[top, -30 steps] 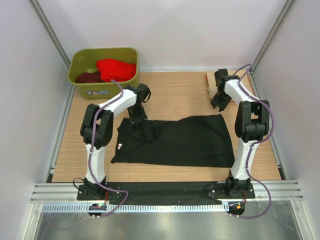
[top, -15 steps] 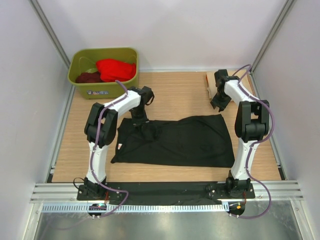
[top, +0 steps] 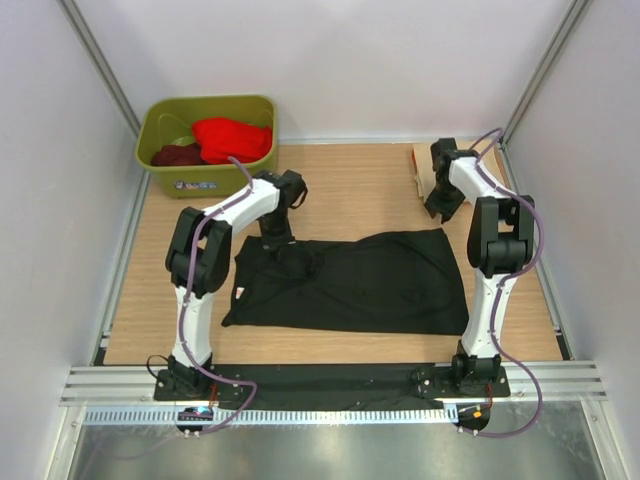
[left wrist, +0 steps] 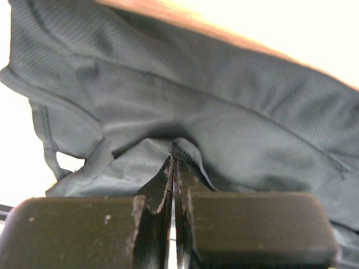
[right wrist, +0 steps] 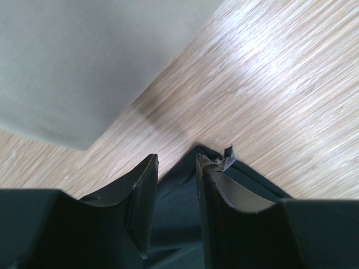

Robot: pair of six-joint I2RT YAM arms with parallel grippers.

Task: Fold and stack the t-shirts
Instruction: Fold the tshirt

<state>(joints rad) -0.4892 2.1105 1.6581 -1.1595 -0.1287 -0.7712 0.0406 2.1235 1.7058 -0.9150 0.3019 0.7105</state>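
Observation:
The black t-shirt (top: 370,285) lies spread across the middle of the table. My left gripper (top: 278,243) is down on its far left part, near the sleeve. In the left wrist view that gripper (left wrist: 175,162) is shut, with a puckered fold of the black t-shirt (left wrist: 224,112) pinched at the tips. My right gripper (top: 438,212) hovers at the shirt's far right corner. Its fingers stand apart around that corner (right wrist: 179,202), so the right gripper (right wrist: 176,165) is open. A red t-shirt (top: 232,138) and a maroon one (top: 176,155) lie in the tub. A beige t-shirt (top: 420,165) lies folded at the back right.
The olive-green tub (top: 165,180) stands at the back left corner. White walls and metal posts close in the table on three sides. The beige cloth (right wrist: 73,61) lies just beyond the right fingers. Bare wood (top: 350,180) shows behind the black shirt.
My left gripper has closed on the black shirt's far left part, puckering the cloth there. The right arm has barely moved.

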